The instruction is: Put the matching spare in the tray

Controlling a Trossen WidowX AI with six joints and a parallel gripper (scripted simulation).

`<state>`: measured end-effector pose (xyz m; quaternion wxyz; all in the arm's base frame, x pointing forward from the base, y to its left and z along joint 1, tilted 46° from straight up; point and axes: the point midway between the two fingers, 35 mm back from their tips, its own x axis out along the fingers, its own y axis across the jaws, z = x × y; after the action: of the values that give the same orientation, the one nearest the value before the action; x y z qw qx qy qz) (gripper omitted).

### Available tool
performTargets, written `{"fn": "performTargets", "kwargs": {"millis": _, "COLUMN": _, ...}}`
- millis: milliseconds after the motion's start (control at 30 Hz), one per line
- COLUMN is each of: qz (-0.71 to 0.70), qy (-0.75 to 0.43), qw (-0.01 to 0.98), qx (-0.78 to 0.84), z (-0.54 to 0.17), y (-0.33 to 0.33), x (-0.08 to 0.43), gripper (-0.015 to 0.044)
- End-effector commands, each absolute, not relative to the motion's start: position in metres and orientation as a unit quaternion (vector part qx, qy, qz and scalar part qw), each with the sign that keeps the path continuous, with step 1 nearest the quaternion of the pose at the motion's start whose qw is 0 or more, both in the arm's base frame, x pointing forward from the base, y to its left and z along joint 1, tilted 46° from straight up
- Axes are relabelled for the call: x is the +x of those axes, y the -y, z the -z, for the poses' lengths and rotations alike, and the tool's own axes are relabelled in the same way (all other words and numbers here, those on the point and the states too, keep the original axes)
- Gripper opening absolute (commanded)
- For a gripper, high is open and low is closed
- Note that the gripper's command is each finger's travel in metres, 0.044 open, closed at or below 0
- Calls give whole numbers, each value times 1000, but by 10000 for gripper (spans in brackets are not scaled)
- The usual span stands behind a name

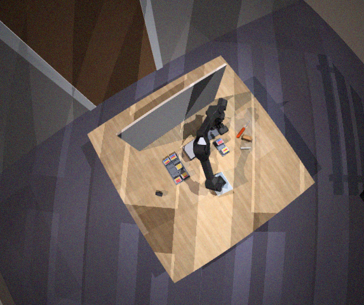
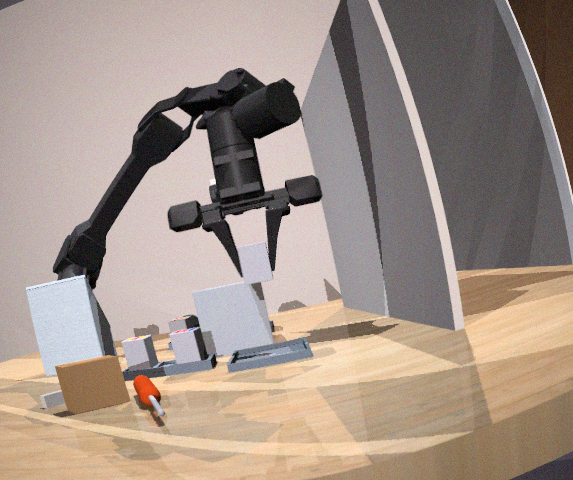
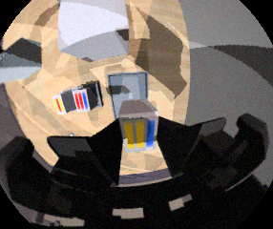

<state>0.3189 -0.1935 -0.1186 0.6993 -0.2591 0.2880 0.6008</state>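
My gripper (image 2: 256,269) (image 3: 136,117) is shut on a light grey block (image 2: 255,262) (image 3: 138,135) with two yellow stripes and one blue stripe on its label. The block hangs in the air, upright, above the level of the blue-grey tray (image 2: 271,362) (image 3: 127,73) and partly in front of it in the wrist view. No block shows in the tray. Two blocks stand in a small rack (image 2: 190,366) beside the tray: one with red and blue stripes (image 3: 80,100), one with yellow and red (image 3: 58,104). I cannot make out the mounted unit or its back.
A grey box (image 1: 189,149) (image 2: 232,317) stands behind the tray. A tall grey panel (image 1: 165,121) (image 2: 410,248) rises beside it. A larger rack (image 1: 174,168) holds several blocks. A pale blue box (image 2: 64,325), a brown block (image 2: 92,384) and an orange-handled screwdriver (image 2: 146,391) are nearby.
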Motion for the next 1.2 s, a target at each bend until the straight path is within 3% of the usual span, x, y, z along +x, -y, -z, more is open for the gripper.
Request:
{"fn": "performTargets", "kwargs": {"millis": 0, "qz": -601, "qy": -288, "qw": 700, "qx": -257, "z": 123, "y": 189, "x": 320, "gripper": 0}}
{"fn": "performTargets", "kwargs": {"millis": 1167, "qz": -601, "qy": -287, "qw": 701, "qx": -256, "z": 146, "y": 164, "x": 323, "gripper": 0}}
